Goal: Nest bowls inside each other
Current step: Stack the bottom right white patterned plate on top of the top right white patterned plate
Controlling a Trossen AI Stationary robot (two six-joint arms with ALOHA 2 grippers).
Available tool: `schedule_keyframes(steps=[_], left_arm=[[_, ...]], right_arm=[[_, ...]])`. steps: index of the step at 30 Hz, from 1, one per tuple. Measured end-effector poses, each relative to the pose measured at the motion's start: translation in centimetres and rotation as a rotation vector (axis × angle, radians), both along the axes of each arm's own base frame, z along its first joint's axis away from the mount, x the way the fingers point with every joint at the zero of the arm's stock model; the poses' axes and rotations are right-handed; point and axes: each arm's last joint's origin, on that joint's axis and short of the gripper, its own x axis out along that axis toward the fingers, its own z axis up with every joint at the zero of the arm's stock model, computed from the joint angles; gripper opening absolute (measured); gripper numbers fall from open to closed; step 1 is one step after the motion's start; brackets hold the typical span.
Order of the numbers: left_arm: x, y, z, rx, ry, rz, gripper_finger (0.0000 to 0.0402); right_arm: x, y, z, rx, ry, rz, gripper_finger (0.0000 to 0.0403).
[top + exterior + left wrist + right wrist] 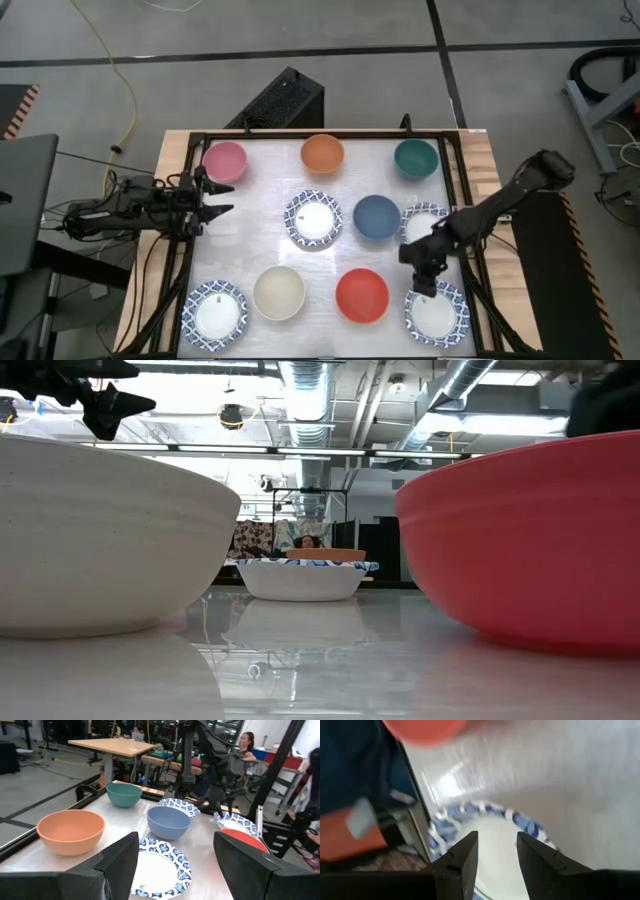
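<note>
Several small bowls stand on their bases on the white table top. Along the far side are a pink bowl (225,160), an orange bowl (322,153) and a green bowl (415,158). In the middle are a blue-patterned bowl (313,220), a blue bowl (376,217) and another patterned bowl (425,215). Along the near side are a patterned bowl (214,312), a cream bowl (279,293), a red bowl (361,296) and a patterned bowl (436,314). My right gripper (424,284) (497,845) is open, tilted down over the near right patterned bowl (485,820). My left gripper (215,198) (175,855) waits open and level at the table's left edge.
A black frame (190,140) runs round the table top. In the left wrist view, a person (246,745) sits beyond the table among desks. In the low view, the cream bowl (100,540) and red bowl (530,540) fill the foreground.
</note>
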Motion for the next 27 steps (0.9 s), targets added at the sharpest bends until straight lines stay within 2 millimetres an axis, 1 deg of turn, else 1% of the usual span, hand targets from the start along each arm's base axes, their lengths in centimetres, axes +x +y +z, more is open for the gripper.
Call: schedule_keyframes(steps=[6,10,15,18,21,23,27], left_arm=[[0.0,0.0,0.0,0.0,0.0,0.009,0.0247],[0.0,0.0,0.0,0.0,0.0,0.009,0.0247],[0.0,0.1,0.0,0.011,0.002,0.024,0.0247],[0.0,0.1,0.0,0.026,0.004,0.025,0.0247],[0.0,0.1,0.0,0.031,0.005,0.025,0.0247],[0.0,0.1,-0.1,0.03,0.011,0.025,0.0247],[0.0,0.1,-0.1,0.03,0.018,0.025,0.0247]], right_arm=[[-0.5,0.3,-1.3,-0.087,0.071,0.11,0.0158],[-0.8,0.1,-1.6,-0.141,0.128,0.156,0.0164],[-0.2,-0.3,-0.4,-0.155,0.144,0.127,0.0181],[0.5,-0.4,0.8,-0.184,0.083,0.129,0.019],[1.1,-0.6,1.7,-0.25,0.002,0.123,0.0195],[1.4,-0.7,2.0,-0.294,-0.037,0.119,0.0199],[1.6,-0.8,1.9,-0.345,-0.08,0.137,0.0204]])
